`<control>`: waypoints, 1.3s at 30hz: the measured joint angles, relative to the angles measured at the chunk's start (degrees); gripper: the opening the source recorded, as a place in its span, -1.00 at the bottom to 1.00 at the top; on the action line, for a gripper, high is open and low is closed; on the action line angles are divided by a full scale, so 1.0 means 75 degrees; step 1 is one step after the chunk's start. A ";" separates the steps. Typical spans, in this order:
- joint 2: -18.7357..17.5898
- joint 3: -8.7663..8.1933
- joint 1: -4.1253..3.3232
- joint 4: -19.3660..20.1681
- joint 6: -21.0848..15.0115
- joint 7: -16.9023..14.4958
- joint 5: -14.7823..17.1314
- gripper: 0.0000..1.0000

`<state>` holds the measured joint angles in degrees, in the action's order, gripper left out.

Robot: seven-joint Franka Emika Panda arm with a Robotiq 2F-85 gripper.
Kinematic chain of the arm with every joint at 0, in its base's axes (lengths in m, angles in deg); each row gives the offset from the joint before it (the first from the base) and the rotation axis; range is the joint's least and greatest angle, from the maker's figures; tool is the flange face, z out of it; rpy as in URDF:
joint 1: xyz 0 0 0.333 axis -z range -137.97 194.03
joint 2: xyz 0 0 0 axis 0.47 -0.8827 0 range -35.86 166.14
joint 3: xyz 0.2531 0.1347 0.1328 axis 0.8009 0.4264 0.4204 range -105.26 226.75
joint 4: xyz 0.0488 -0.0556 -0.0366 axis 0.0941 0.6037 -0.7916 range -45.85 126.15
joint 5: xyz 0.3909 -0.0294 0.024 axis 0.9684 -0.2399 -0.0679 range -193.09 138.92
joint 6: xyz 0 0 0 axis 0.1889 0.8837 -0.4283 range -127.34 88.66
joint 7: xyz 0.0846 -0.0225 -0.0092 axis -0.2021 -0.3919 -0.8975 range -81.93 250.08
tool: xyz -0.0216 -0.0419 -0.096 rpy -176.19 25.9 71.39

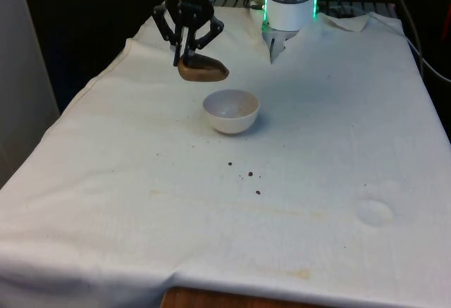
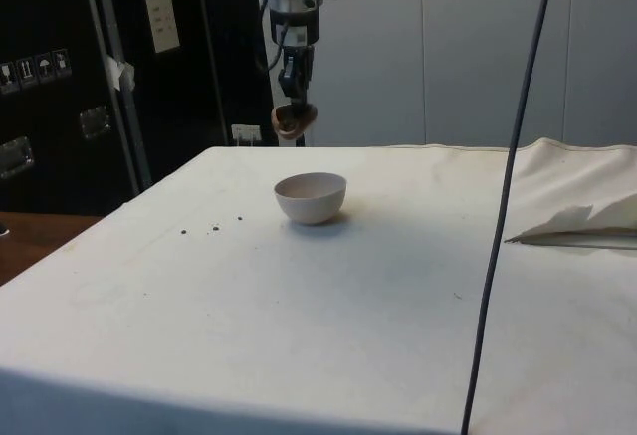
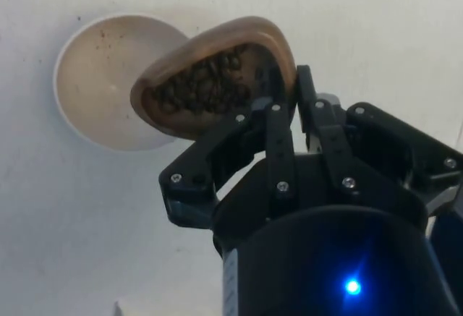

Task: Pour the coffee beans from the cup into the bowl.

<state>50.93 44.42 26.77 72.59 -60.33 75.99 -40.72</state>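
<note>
Already tipped, the cup (image 3: pixel 217 77) sits clamped by its rim in the tool (image 1: pixel 187 56), mouth leaning over the bowl (image 1: pixel 231 111) with the beans (image 3: pixel 199 84) still in the cup.

**Cup tipped over the bowl**

I hold the brown cup (image 1: pixel 203 69) by its rim, tilted, dark coffee beans (image 3: pixel 199 88) inside it. The white bowl (image 1: pixel 231 111) sits upright on the cloth beneath, just toward the front view's right.

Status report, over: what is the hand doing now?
Hand shut on brown cup, tilted, beans inside. White bowl below, nearly empty. Stray beans on cloth; path free.
</note>
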 measured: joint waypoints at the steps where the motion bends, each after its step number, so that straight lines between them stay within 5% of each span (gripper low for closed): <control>1: 0.0046 0.0000 0.0000 0.0084 -0.0084 0.0122 -0.0160 -1.00; 24: 0.0382 -0.0038 0.0008 0.0634 -0.0550 0.1543 -0.2131 -1.00; 39: 0.0634 0.0015 0.0000 0.0940 -0.0581 0.2964 -0.3843 -1.00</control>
<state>55.69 44.53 26.77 79.64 -64.69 98.22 -69.54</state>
